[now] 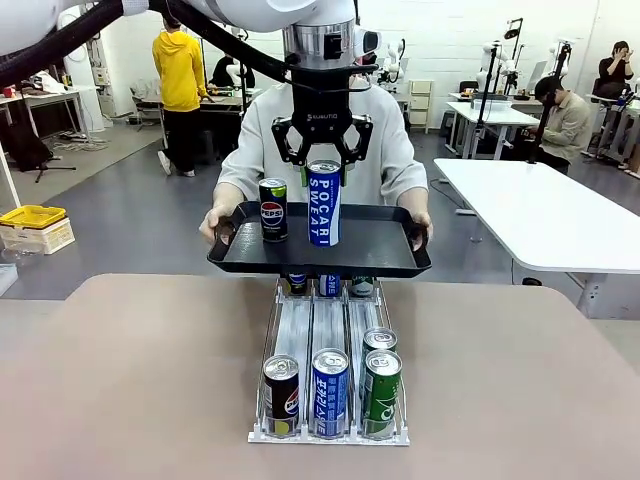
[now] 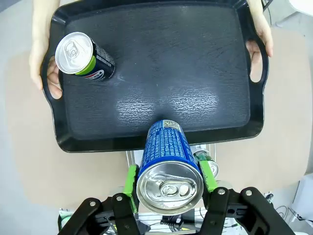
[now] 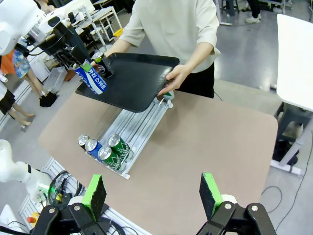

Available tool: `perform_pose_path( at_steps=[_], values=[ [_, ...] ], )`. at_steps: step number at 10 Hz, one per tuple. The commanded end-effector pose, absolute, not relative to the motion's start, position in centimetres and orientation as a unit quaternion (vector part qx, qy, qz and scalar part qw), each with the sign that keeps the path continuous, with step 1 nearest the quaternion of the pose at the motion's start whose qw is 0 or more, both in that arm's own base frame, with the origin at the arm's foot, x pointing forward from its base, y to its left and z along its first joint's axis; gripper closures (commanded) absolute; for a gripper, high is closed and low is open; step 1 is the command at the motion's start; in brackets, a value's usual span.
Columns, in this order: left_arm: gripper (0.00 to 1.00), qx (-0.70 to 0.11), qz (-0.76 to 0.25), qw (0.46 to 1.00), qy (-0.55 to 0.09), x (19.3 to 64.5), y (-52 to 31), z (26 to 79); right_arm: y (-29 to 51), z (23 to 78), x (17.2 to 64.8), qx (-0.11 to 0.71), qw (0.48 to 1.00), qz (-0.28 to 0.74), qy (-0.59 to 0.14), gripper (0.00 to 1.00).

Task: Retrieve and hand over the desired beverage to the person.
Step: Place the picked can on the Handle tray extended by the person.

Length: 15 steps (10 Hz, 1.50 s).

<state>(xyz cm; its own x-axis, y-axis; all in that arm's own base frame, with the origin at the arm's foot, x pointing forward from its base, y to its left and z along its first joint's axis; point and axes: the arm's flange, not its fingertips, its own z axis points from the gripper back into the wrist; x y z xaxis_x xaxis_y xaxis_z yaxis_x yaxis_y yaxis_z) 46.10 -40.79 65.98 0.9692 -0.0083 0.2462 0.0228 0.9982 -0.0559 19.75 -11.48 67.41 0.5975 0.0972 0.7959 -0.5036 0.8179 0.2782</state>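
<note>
At frame centre the left gripper [image 1: 324, 165] pinches the tall blue aluminium Pocari Sweat can [image 1: 323, 203] near its top; smooth, rigid, probably heavy, best gripped mid-body. The right gripper [image 3: 152, 193] stands spread.

Left gripper [image 1: 324, 165] grips Pocari Sweat can [image 1: 323, 203] on person's [image 1: 385, 140] tray [image 1: 385, 255]

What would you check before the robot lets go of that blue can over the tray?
1. Left gripper shut on the blue can: ok.
2. Can upright: ok.
3. Can bottom resting on the tray: cannot tell; in the left wrist view it looks near the tray's edge.
4. Person's hands holding both tray handles: ok.
5. Pepsi can apart from the blue can: ok.
6. Right gripper open and away from the tray: ok.
</note>
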Motion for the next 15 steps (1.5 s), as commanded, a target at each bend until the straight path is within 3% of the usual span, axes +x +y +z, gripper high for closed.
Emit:
perform_pose_path(
  at_steps=[1, 3, 4, 5, 9, 12, 15],
  values=[
    [0.96, -0.028, -0.009, 0.991, -0.129, 45.7, -40.5, 66.5, -11.3, 67.3, 19.8, 0.252, 0.857, 0.179, -0.413, 0.0],
    [0.96, -0.028, -0.009, 0.991, -0.129, 45.7, -40.5, 66.5, -11.3, 67.3, 19.8, 0.252, 0.857, 0.179, -0.413, 0.0],
    [0.42, -0.029, -0.008, 0.992, -0.124, 46.1, -40.8, 66.0, -11.3, 67.3, 19.8, 0.252, 0.857, 0.179, -0.413, 0.0],
    [0.42, -0.037, -0.044, 0.99, -0.127, 49.8, -40.8, 67.2, -11.3, 67.3, 19.8, 0.252, 0.857, 0.179, -0.413, 0.0],
    [0.42, -0.03, -0.049, 0.993, -0.104, 56.5, -43.0, 66.8, -11.3, 67.3, 19.8, 0.252, 0.857, 0.179, -0.413, 0.0],
    [0.42, -0.024, -0.05, 0.996, -0.067, 58.3, -43.0, 64.9, -11.3, 67.3, 19.8, 0.252, 0.857, 0.179, -0.413, 0.0],
    [0.42, -0.018, -0.06, 0.997, -0.047, 57.4, -42.9, 63.8, -11.3, 67.3, 19.8, 0.252, 0.857, 0.179, -0.413, 0.0]
  ],
)
